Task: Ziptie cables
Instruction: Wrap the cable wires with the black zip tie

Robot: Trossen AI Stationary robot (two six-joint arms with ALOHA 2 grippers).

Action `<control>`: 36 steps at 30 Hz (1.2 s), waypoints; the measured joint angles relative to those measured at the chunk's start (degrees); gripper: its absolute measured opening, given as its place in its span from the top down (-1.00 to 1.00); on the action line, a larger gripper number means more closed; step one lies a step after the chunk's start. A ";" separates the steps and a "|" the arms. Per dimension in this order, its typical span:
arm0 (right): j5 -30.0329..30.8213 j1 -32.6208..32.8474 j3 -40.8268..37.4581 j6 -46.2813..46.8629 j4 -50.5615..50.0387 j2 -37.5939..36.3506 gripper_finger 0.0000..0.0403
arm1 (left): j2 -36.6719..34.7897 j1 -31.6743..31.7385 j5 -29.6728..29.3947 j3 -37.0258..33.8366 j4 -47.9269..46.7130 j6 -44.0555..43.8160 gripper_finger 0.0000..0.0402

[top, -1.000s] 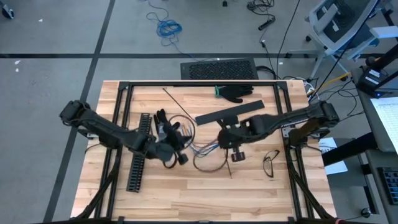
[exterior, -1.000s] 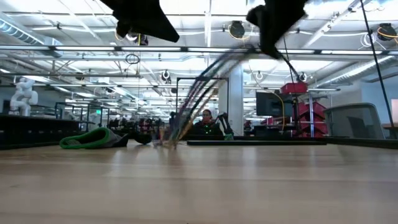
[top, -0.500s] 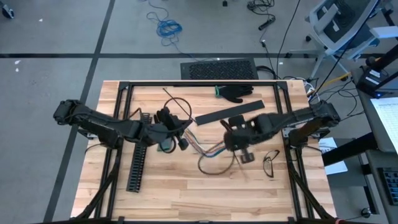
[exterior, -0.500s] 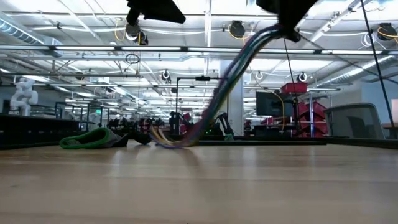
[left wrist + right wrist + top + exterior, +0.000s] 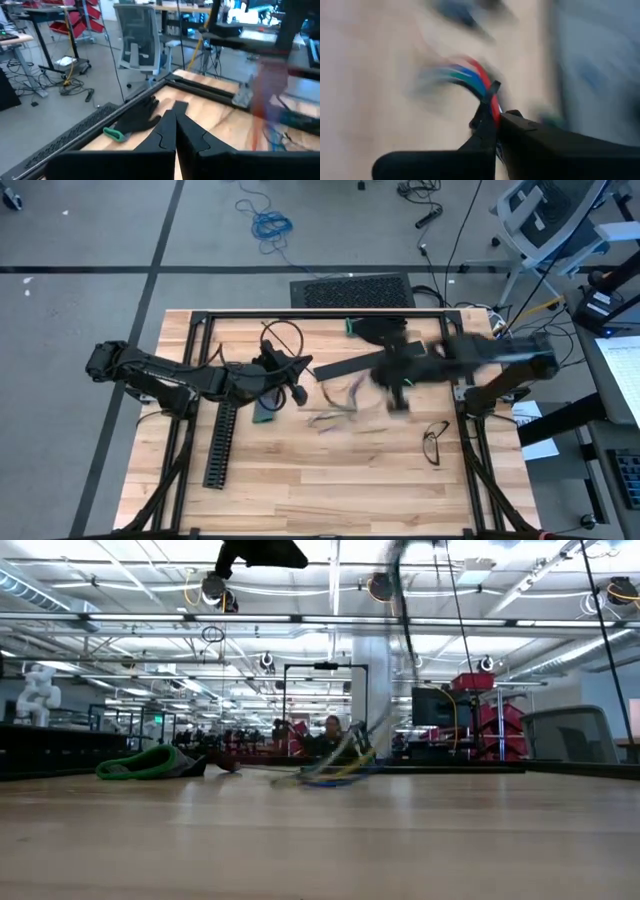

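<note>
Pale wood planks make up the surface (image 5: 300, 480), which is framed by black rails and seen from above with two dark arms reaching in from either side. The left end effector (image 5: 297, 372) is held above the middle of the surface, toward its far edge, and in the left wrist view its two dark fingers (image 5: 167, 135) are seen pressed together with nothing visible between them. The right end effector (image 5: 398, 392) is blurred in the high view and is raised above the right half of the surface, near a long black bar (image 5: 345, 366). In the right wrist view its fingers (image 5: 487, 127) are clenched on the cables (image 5: 470, 77), where red, blue and green strands are seen bending away from the fingertips. The rest of the cables (image 5: 335, 405) is seen draped loosely across the middle of the surface between the two arms, and in the low view strands (image 5: 335, 768) lie on the wood while others rise steeply out of the top of the picture. A black slotted channel (image 5: 220, 445) lies on the left part of the surface, a black glove with a green cuff (image 5: 375, 328) lies near the far edge, and a pair of glasses (image 5: 435, 442) rests on the right.
</note>
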 joint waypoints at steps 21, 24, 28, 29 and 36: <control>-4.15 -1.06 2.58 -3.96 -13.93 2.13 1.00 | 0.02 2.63 0.19 0.09 3.95 -0.09 0.98; -2.58 1.22 2.53 -6.87 -14.97 2.92 1.00 | 0.02 2.68 0.18 0.09 4.14 -0.06 0.98; -8.51 -0.93 2.60 -4.90 -12.03 2.97 1.00 | -0.02 3.18 0.29 0.09 4.17 0.04 0.98; -6.53 0.27 2.71 -6.06 -12.35 3.76 1.00 | -0.01 2.96 0.05 0.09 4.00 0.16 0.98; -2.92 -0.05 2.66 -6.31 -13.62 4.20 1.00 | -0.11 3.68 1.15 0.58 3.34 0.61 0.98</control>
